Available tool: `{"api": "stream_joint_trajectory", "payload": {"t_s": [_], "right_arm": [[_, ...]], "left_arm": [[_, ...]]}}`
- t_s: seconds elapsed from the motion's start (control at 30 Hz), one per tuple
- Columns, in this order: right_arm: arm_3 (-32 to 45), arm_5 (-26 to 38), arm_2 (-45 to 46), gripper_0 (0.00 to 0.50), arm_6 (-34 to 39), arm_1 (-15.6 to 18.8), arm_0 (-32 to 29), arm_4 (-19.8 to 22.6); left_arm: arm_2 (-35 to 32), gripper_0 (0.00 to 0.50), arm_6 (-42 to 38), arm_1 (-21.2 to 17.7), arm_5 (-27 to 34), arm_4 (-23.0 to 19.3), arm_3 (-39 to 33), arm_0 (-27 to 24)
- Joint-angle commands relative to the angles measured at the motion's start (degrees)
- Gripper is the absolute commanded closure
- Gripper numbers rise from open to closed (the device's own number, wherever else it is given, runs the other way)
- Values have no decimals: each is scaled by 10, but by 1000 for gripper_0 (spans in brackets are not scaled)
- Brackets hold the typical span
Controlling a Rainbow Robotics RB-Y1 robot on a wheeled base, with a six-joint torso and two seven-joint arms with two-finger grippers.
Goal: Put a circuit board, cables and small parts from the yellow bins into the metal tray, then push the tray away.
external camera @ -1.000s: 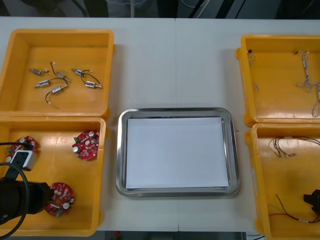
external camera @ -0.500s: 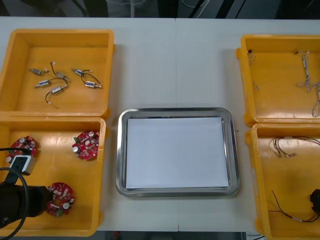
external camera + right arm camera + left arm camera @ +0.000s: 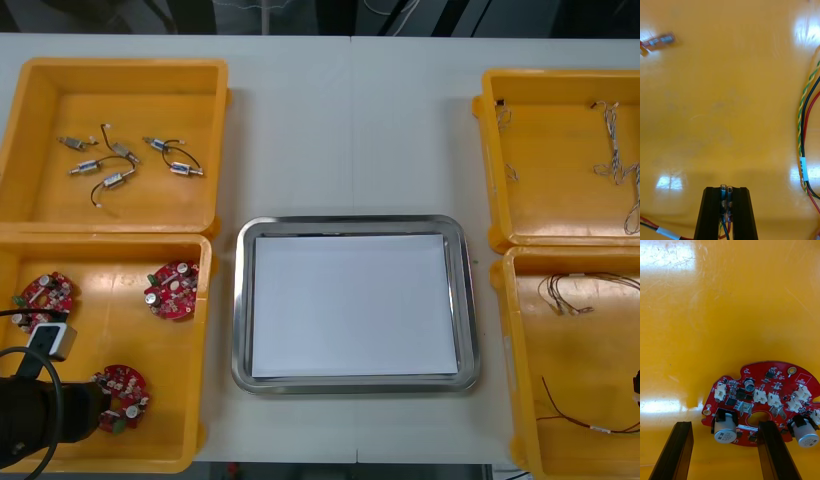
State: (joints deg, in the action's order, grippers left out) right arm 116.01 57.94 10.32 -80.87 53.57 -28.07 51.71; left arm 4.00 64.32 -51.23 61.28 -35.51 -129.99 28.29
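The left gripper (image 3: 724,425) hung wide open, holding nothing, in the yellow bin (image 3: 203,350) just left of the tray (image 3: 243,300); the circuit board (image 3: 763,397) lay flat beneath it, one finger over the board's middle, the other clear of its edge; closing there might catch it off-centre and tip it. Right of the tray, the right gripper (image 3: 725,189) was clamped on a cable (image 3: 723,204) by its ends; so thin a hold could slip.

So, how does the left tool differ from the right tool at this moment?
The left tool is open, its fingers wide apart; the right tool is shut. The left tool stands over a red circuit board without clamping it; the right tool pinches a thin cable by its ends. Both are low inside yellow bins: the left near bin and the right near bin.
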Motion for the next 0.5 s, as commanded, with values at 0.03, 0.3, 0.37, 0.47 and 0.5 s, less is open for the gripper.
{"api": "stream_joint_trajectory", "payload": {"t_s": [0.03, 0.3, 0.37, 0.47, 0.5], "right_arm": [[37, 18, 40, 500, -1, 30, -1, 14], [67, 31, 63, 500, 5, 53, 7, 30], [68, 31, 63, 500, 6, 53, 14, 32], [68, 31, 63, 500, 7, 53, 25, 36], [68, 31, 63, 500, 7, 53, 28, 36]], "left_arm": [[10, 0, 6, -20, -6, 4, -1, 24], [11, 0, 12, -20, -14, 5, 8, 26], [14, 0, 12, -20, -20, 6, 11, 25], [14, 0, 13, -19, -24, 8, 12, 24], [14, 0, 13, -19, -24, 9, 12, 24]]}}
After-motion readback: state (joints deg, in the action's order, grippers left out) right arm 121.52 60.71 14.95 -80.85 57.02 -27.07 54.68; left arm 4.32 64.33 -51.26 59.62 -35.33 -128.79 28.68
